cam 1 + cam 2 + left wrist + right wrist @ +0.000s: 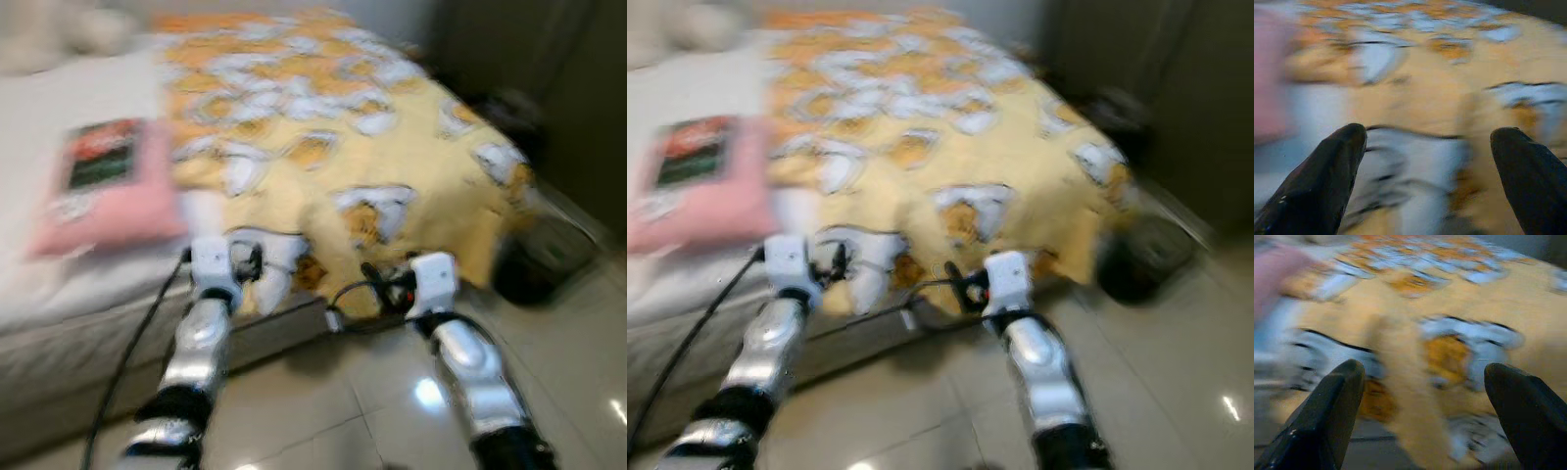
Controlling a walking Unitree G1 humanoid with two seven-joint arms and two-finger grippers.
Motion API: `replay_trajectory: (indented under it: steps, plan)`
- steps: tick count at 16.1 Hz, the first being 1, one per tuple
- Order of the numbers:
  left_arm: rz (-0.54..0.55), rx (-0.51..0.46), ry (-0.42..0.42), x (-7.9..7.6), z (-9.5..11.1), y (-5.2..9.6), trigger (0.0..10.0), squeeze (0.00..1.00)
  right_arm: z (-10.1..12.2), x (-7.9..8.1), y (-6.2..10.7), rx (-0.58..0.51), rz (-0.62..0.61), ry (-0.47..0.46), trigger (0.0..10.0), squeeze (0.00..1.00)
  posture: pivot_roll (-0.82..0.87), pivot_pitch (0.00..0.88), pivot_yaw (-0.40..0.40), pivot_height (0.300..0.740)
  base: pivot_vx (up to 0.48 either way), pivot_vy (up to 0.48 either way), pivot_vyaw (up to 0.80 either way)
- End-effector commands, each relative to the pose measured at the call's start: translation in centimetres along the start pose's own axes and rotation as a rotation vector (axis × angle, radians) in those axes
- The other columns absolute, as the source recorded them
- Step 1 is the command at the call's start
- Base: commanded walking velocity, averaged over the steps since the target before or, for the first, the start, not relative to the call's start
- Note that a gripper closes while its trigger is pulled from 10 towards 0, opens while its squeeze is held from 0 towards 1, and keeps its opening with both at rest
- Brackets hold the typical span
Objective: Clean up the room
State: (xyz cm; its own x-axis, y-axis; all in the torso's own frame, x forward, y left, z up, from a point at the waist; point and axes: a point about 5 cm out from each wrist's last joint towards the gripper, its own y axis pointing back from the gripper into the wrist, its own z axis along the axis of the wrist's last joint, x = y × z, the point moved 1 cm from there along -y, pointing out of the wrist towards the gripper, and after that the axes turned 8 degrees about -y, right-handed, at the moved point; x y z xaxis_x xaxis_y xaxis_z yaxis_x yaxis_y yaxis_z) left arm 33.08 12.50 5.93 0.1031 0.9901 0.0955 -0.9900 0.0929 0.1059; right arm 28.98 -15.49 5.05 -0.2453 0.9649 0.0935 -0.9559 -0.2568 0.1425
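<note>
Motion blur softens every view. A bed (59, 294) stands before the robot, its white mattress bare on the robot's left and a yellow blanket (411, 147) with orange and white patches spread over the rest, its lower edge drooping over the side of the bed toward the glossy tiled floor (392, 392). A pink pillow (118, 206) lies on the white part of the bed, just beside the blanket's left edge, and a rectangular dark red and green picture is printed on it; the blur hides what it shows. At the far left corner of the bed sits something pale and fluffy (59, 34), too smeared to name. On the floor at the bed's right corner is a dark rounded object (534, 259), also unclear. Both silver arms reach forward toward the hanging edge of the blanket. The left gripper (1425, 147) hovers near the blanket's lower edge close to the pillow, its two black fingers (1327, 176) spread wide with nothing between them. The right gripper (1422, 382) is near the drooping fold of blanket at the bed's side, its fingers (1327, 416) likewise spread wide and empty, the patterned cloth visible between them but apart from the tips.
</note>
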Motion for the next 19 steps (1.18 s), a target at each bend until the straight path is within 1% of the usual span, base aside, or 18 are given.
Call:
replay_trajectory:
  steps: [1,3,4,7,9,10,11,12,13,14,15,16,17,19]
  plan:
    - [0.015,0.019,-0.03,0.9,-0.5,0.2,10.0,0.0,0.5,0.9,-0.5,-0.017,0.019,-0.016,10.0,0.0,-0.06,0.0,0.036,0.74,0.0,0.465,-0.74]
    - [0.026,0.022,-0.027,1.0,-0.4,0.0,10.0,0.0,0.4,0.9,-0.5,-0.012,0.016,-0.015,10.0,0.0,-0.06,0.0,0.036,0.74,0.0,0.469,-0.74]
    - [0.052,0.026,-0.041,1.5,-0.4,-0.1,10.0,0.0,0.4,0.9,-0.5,-0.019,0.015,-0.018,10.0,0.0,-0.06,0.0,0.037,0.74,0.0,0.48,0.0]
    - [0.061,0.039,-0.062,1.8,-0.5,-0.2,10.0,0.0,0.4,0.9,-0.5,-0.013,0.016,-0.017,10.0,0.0,-0.06,0.0,0.038,0.74,0.0,0.48,0.0]
    - [0.023,0.032,-0.186,0.6,0.0,-0.6,10.0,0.0,0.4,1.0,-0.6,-0.018,0.018,-0.016,10.0,0.0,-0.06,0.0,0.038,0.74,0.0,0.0,0.0]
    - [-0.002,0.029,-0.217,-0.1,0.1,-0.8,10.0,0.0,0.5,1.0,-0.6,-0.021,0.017,-0.017,10.0,0.0,-0.06,0.0,0.038,0.74,0.0,0.0,0.0]
    - [-0.005,0.021,-0.157,-0.2,0.2,-0.7,10.0,0.0,0.6,1.0,-0.6,-0.026,0.014,-0.019,10.0,0.0,-0.06,0.0,0.04,0.74,0.0,0.0,0.0]
    - [-0.013,-0.008,-0.098,-0.2,0.5,-0.6,10.0,0.0,0.7,0.9,-0.6,-0.039,0.007,-0.023,10.0,0.0,-0.07,0.0,0.041,0.74,0.0,0.0,0.0]
    - [-0.02,-0.058,-0.039,-0.3,1.1,-0.3,10.0,0.0,1.4,0.3,0.0,-0.097,-0.056,-0.061,10.0,0.0,-0.07,0.0,0.041,0.74,0.465,0.0,0.0]
    - [-0.028,-0.072,-0.007,-0.6,1.2,-0.2,10.0,0.0,1.6,-0.4,0.4,-0.123,-0.111,-0.087,10.0,0.0,-0.07,0.0,0.041,0.74,0.465,0.0,0.0]
    - [-0.03,-0.079,-0.01,-0.8,1.4,-0.1,10.0,0.26,1.5,-0.8,0.6,-0.121,-0.145,-0.081,10.0,0.0,-0.07,0.0,0.044,0.74,0.469,0.0,0.0]
    - [-0.04,-0.09,0.002,-1.3,1.6,0.0,10.0,1.0,1.0,-1.1,1.0,-0.106,-0.175,-0.079,10.0,0.0,-0.07,0.0,0.046,0.74,0.48,0.0,0.0]
    - [-0.091,-0.11,-0.01,-2.4,2.1,-0.1,10.0,1.0,0.3,-1.3,1.2,-0.083,-0.195,-0.094,10.0,0.0,-0.07,0.0,0.049,0.74,0.48,0.0,0.0]
    - [-0.132,-0.108,-0.009,-2.9,2.3,-0.2,10.0,1.0,0.2,-1.2,1.1,-0.076,-0.198,-0.097,10.0,0.0,-0.07,0.0,0.057,0.74,0.48,0.0,0.0]
